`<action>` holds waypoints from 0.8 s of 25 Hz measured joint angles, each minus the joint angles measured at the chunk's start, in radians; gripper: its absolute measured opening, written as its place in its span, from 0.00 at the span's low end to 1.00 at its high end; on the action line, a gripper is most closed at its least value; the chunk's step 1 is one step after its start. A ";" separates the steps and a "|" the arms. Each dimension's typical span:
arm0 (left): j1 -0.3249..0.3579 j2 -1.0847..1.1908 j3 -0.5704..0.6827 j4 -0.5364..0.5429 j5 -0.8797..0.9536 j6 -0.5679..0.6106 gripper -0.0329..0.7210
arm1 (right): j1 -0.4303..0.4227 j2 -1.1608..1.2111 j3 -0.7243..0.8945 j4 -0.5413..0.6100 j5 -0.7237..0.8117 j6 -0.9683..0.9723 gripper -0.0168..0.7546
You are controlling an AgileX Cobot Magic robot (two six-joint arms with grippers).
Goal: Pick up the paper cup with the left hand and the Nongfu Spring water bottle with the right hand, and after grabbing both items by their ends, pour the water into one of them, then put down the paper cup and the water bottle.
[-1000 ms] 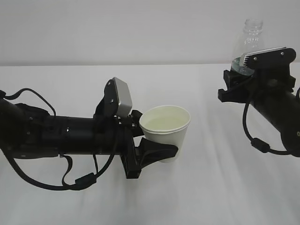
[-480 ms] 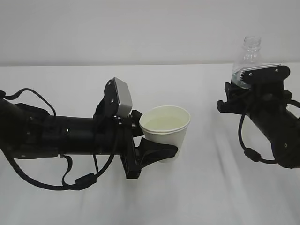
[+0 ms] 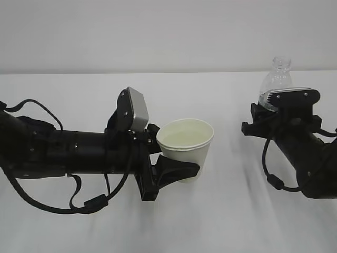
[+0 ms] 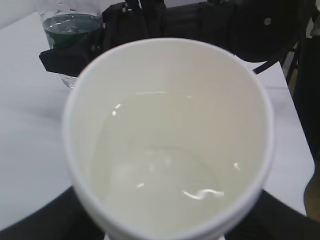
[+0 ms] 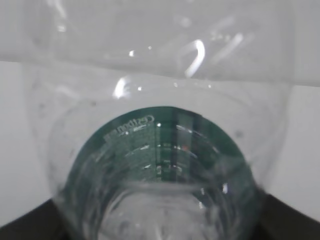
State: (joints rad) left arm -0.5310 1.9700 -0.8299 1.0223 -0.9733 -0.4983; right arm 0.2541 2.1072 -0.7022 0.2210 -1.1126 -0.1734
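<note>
My left gripper (image 3: pixel 180 161) is shut on the white paper cup (image 3: pixel 190 152), held upright just above the table at mid-scene. Clear water (image 4: pixel 160 165) fills the lower part of the cup (image 4: pixel 75 105). At the right, my right gripper (image 3: pixel 280 108) is shut on the Nongfu Spring water bottle (image 3: pixel 277 79), which stands upright with its open neck on top. Its lower body is hidden behind the gripper. The right wrist view looks along the bottle's clear ribbed wall and green label (image 5: pixel 160 145). From the left wrist view, the bottle (image 4: pixel 67 27) shows beyond the cup's rim.
A white table (image 3: pixel 237 221) spreads under both arms, meeting a pale wall (image 3: pixel 158 31) at the back. Black cables hang beneath the left arm (image 3: pixel 63 153) and beside the right arm (image 3: pixel 310 163). About a hand's width separates cup and bottle.
The right gripper has come down with the bottle, staying upright and drifting slightly left. The left arm and the cup have not moved.
</note>
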 joint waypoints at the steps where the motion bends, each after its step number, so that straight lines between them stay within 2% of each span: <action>1: 0.000 0.000 0.000 0.000 0.000 0.000 0.63 | -0.002 0.006 -0.004 0.002 -0.002 0.006 0.59; 10: 0.000 0.000 0.000 -0.002 0.000 0.000 0.63 | -0.065 0.026 -0.049 0.002 -0.004 0.048 0.59; 20: 0.000 0.000 0.000 -0.002 0.001 0.000 0.63 | -0.073 0.094 -0.104 -0.035 -0.002 0.050 0.58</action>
State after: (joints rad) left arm -0.5310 1.9700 -0.8299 1.0207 -0.9723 -0.4983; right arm 0.1809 2.2013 -0.8064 0.1865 -1.1148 -0.1230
